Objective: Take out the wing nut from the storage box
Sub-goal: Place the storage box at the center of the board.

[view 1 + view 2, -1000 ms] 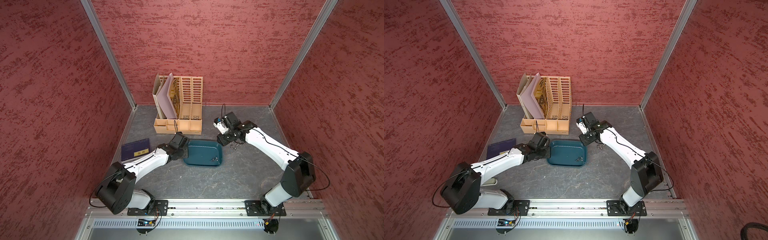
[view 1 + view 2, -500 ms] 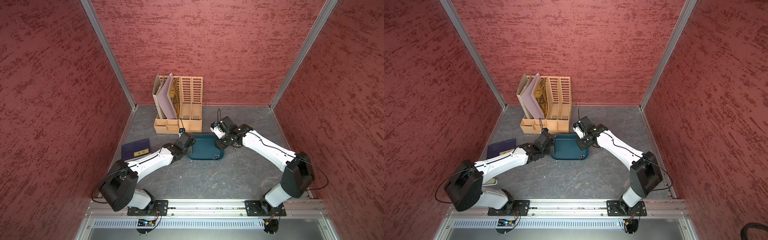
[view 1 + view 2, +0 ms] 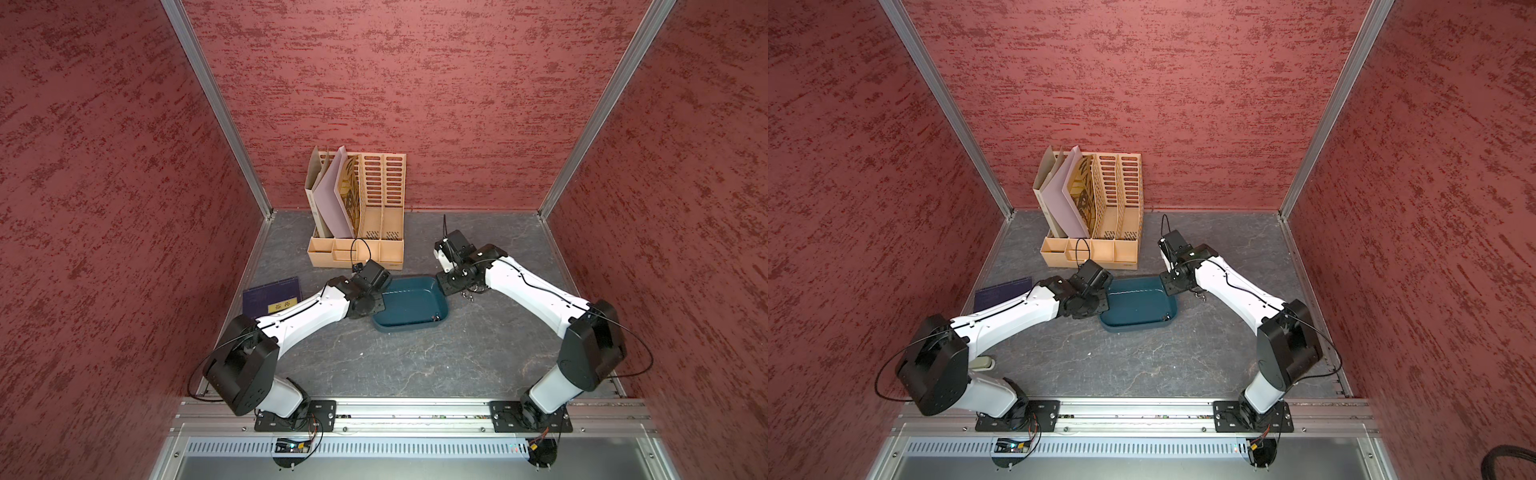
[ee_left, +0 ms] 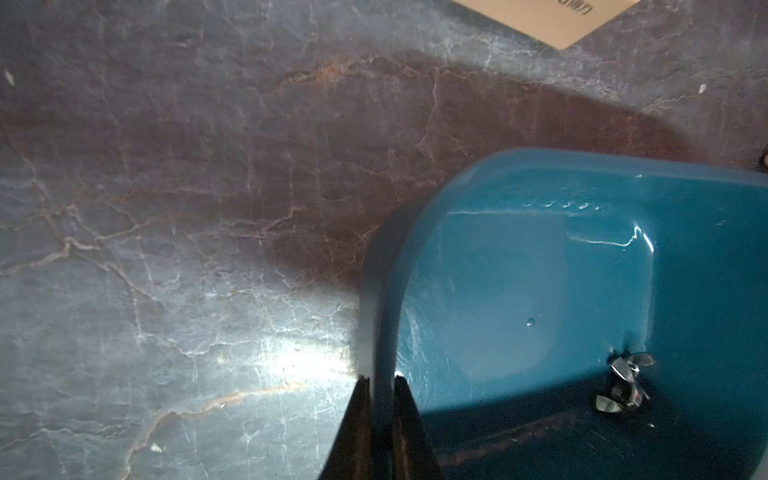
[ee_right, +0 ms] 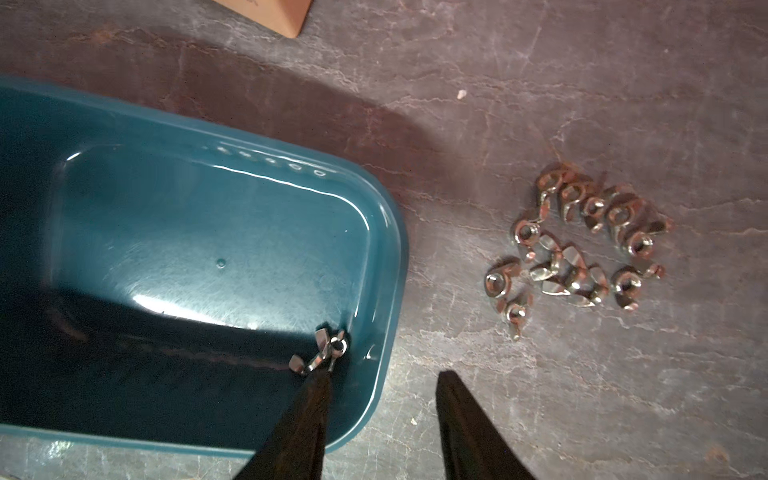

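You're clamping left gripper (image 4: pixel 380 377) on storage box (image 4: pixel 540 174) rim. Right gripper (image 5: pixel 382 374) hanging apart, straddling wall. Wing nut (image 3: pixel 434 318) lying near frame centre in a top view, in box's lower-right corner. Probably light, stiff, slick; be pinching across wings.

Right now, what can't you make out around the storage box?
Boxed wing nuts: too small to count in both top views; right gripper's finger overlaps them in the right wrist view.
Table wing nut pile: mostly under the right arm in top views.
The storage box: cut off by both wrist views' edges.
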`<state>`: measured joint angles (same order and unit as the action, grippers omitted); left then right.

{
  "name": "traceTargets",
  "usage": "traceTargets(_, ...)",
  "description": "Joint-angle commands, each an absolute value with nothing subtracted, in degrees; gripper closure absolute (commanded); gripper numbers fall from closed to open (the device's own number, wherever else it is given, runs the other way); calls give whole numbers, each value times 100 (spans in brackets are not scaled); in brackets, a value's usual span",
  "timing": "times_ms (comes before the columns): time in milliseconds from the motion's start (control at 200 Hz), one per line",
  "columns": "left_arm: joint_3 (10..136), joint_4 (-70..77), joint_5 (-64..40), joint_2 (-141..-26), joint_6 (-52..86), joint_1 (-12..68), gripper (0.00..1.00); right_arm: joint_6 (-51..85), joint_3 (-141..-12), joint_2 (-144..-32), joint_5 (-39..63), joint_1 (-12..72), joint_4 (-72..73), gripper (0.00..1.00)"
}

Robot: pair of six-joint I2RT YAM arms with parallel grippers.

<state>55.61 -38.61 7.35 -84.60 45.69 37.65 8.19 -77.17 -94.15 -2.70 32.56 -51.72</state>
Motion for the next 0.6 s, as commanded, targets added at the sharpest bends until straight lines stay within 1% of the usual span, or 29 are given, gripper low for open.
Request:
traceTargets(0, 5513, -3911, 501, -8491, 4801, 3762, 90, 885, -7654, -9675, -424, 3204, -5032, 53)
traceTargets(130, 5450, -3923, 484, -8463, 4810, 3762, 81, 792, -7677, -9976, -363, 3154, -4895, 55)
traceTargets(215, 5394, -3955, 495, -8423, 4825, 3762, 76, 782, -7690, -10134, -334, 3126, -4817, 57)
traceTargets(416, 5391, -4235, 641, -8161, 4644, 3639, 63, 712, -7721, -10299, -235, 3119, -4697, 61)
traceTargets(496, 5481, -4324, 629, -7965, 4353, 3456, 58, 626, -7769, -10391, -215, 3113, -4686, 66)
traceTargets(596, 5750, -4428, 555, -7843, 3851, 3191, 54, 524, -7870, -10560, -248, 3111, -4701, 73)
